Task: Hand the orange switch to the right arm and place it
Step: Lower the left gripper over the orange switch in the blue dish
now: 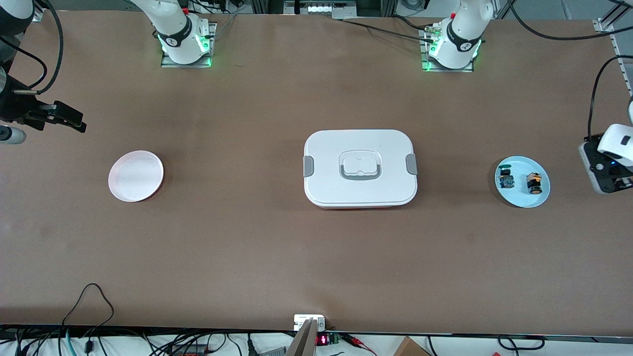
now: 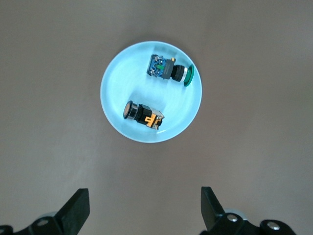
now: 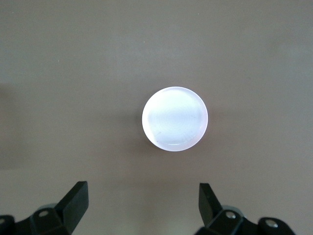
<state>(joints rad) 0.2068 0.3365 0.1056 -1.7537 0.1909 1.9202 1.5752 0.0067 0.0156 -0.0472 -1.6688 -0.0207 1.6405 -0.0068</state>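
Observation:
The orange switch lies on its side on a light blue plate toward the left arm's end of the table. In the left wrist view the orange switch shows a round orange cap and a black, orange-striped body on the plate. My left gripper hangs over the bare table beside that plate, open and empty. My right gripper waits open and empty over the table at the right arm's end, beside a pale pink plate.
A blue-bodied part with a green cap shares the blue plate with the orange switch. A white lidded box with grey clips sits mid-table between the two plates. The pink plate holds nothing.

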